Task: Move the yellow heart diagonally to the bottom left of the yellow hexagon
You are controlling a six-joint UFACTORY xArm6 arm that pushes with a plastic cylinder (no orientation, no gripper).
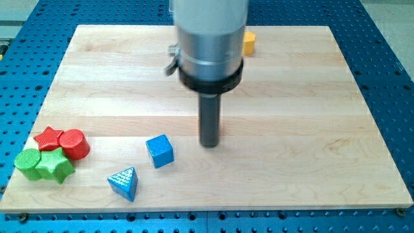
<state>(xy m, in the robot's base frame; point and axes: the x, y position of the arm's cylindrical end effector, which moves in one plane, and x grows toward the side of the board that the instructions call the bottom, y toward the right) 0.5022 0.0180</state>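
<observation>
Tip [209, 145] on board [310, 129], just right of blue cube [160, 151]; no fingers, bare rod. Yellow block [249, 43] far above, shape unclear.

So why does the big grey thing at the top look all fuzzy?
In the camera view the arm's grey body sits close to the lens, so it blurs and hides part of a yellow block; my tip is blurred too, but the blue cube looks sharp, under soft, even light.

I can read no text, label, brand, number or sign anywhere here: none on my rod or the grey housing above it, none on the wooden board [310, 129], none on the coloured blocks, none on the blue surface around the board.
</observation>
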